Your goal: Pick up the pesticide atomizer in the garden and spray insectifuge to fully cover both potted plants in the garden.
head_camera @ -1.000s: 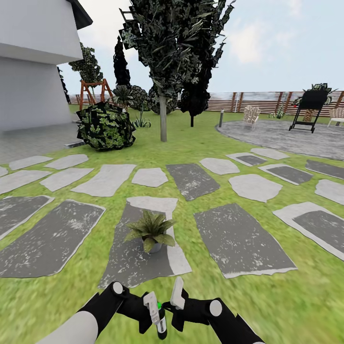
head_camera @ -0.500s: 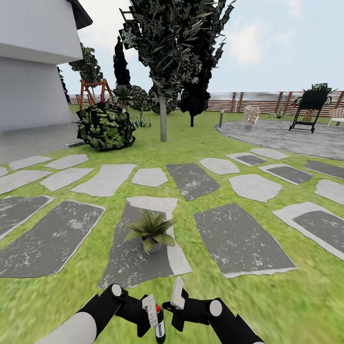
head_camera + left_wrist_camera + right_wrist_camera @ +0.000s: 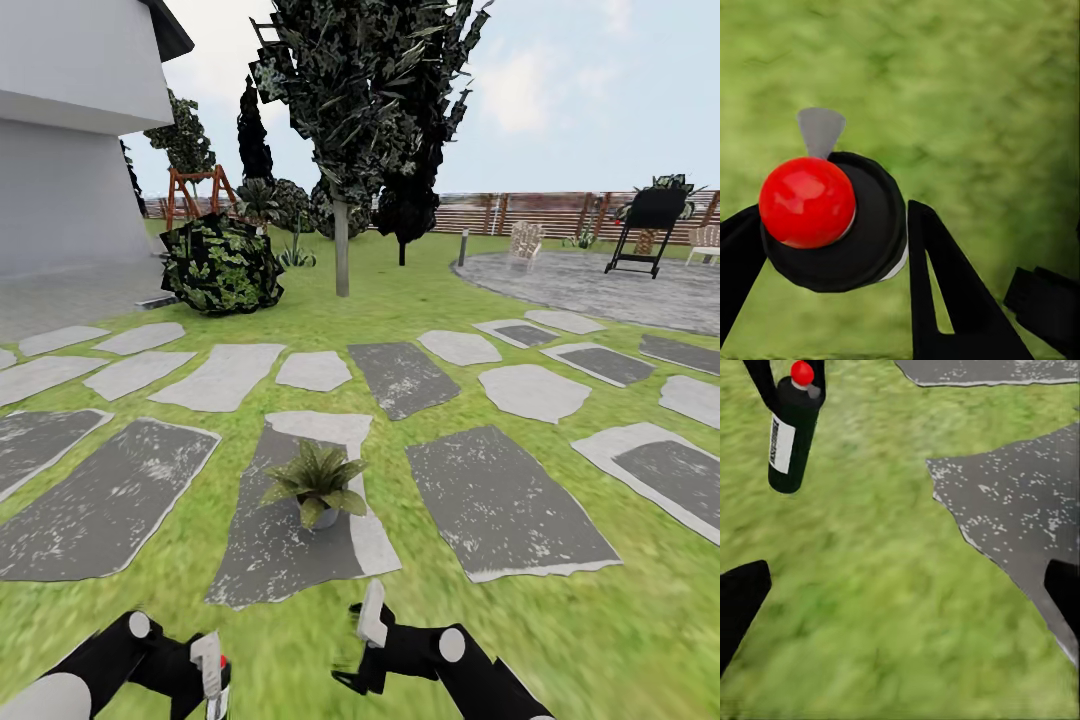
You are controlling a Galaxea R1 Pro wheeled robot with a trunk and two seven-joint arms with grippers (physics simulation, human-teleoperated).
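Left gripper sits low at the left of the head view over grass, its fingers closed on the pesticide atomizer. From the left wrist camera the bottle is seen end-on: red cap on a round black top, a grey nozzle tip poking out past it, black fingers on both sides touching the body. From the right wrist camera the atomizer hangs above the lawn, dark body, white label strip, red cap uppermost, held near the cap by the black fingers.

Right gripper is near the bottom centre of the head view, wide open and holding nothing; its two black finger tips stand well apart with only grass and the edge of a stepping stone between them. The two grippers are apart from each other.

One potted plant, a low green rosette in a small grey pot, stands upright on a grey stepping stone ahead of the grippers. Lawn with more stones around it. Behind: a rounded dark bush, a tall tree, brown slatted fence, a black grill on a paved circle, a white house wall at left.
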